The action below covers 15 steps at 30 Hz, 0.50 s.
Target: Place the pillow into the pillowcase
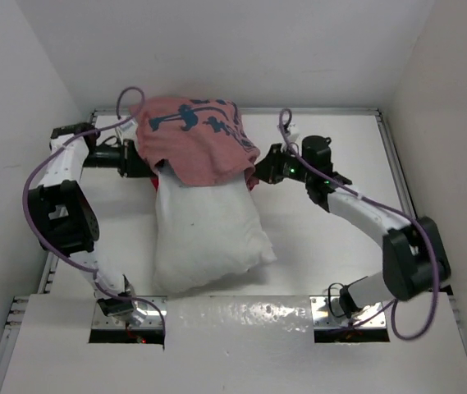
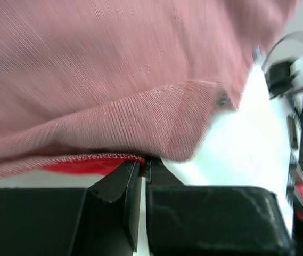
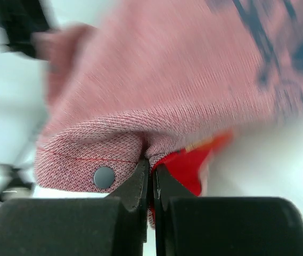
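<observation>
Sheathing step: left end effector (image 2: 145, 163) and right end effector (image 3: 152, 168) each clenched on pillowcase (image 1: 196, 141) hem; next, probably drawing it over the pillow (image 1: 208, 236) between them.

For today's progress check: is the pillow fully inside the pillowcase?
Mostly out: the pillowcase covers only the far end of the pillow.

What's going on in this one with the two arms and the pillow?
Both arms are working a pillowcase onto a white pillow held up over the table. The left gripper is pinched shut on the pillowcase's edge at one side, the right gripper on the edge at the other. The pillowcase, faded pink side out, covers only the pillow's far end. Most of the pillow sticks out toward the arms' bases.
</observation>
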Motion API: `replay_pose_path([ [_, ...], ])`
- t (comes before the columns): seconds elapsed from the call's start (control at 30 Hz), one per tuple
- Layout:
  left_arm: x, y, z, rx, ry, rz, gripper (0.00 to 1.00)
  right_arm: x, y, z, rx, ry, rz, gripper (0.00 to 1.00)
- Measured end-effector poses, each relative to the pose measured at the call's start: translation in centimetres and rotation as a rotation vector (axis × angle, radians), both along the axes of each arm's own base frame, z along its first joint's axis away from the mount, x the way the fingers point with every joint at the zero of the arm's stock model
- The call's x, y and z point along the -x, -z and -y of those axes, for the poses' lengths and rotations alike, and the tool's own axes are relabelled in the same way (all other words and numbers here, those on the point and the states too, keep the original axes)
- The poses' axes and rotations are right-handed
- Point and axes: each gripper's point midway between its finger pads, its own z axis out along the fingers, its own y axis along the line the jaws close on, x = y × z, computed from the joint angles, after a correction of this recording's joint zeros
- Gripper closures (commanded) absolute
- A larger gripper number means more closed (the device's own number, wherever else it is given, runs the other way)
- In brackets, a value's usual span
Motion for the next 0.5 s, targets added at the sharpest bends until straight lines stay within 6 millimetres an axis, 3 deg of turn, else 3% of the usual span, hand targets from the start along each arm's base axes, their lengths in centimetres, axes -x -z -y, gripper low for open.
replay_pose_path([
  [0.2, -3.7, -10.8, 0.1, 0.115, -0.070, 0.232, 1.00, 1.7, -12.4, -0.1, -0.154, -0.019, 0.176, 1.00],
  [0.37, -5.4, -19.5, 0.1, 0.187, -0.129, 0.385, 1.00, 1.9, -19.6, 0.1, -0.227, -0.012, 0.270, 1.00],
  [0.43, -7.0, -24.3, -0.4, 0.235, -0.200, 0.416, 1.00, 1.5, -23.4, 0.1, -0.259, 0.006, 0.314, 1.00],
  [0.5, -9.1, -31.6, -1.5, 0.282, -0.263, 0.516, 1.00, 0.4, -29.5, 0.4, -0.296, 0.035, 0.401, 1.00],
])
